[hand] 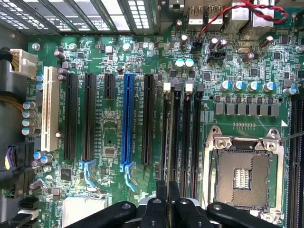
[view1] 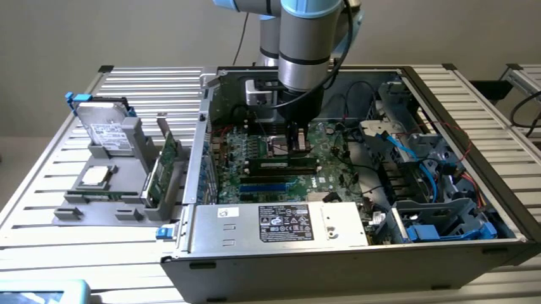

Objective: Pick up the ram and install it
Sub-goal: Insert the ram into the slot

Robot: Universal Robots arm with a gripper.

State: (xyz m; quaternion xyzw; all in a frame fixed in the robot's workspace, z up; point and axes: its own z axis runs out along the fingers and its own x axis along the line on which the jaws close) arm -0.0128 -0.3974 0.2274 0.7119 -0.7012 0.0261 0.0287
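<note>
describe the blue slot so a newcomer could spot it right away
Look inside the open computer case at the green motherboard, where long slots lie side by side in a row. The blue slot sits among them, with black slots on both sides. It is the only blue one; the others are black, bar one white slot.

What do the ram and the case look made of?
The ram: dark green circuit board with dark chips and a white label, probably fibreglass laminate, matte. The case: bare grey sheet metal, judging by its dull sheen and folded edges.
</note>
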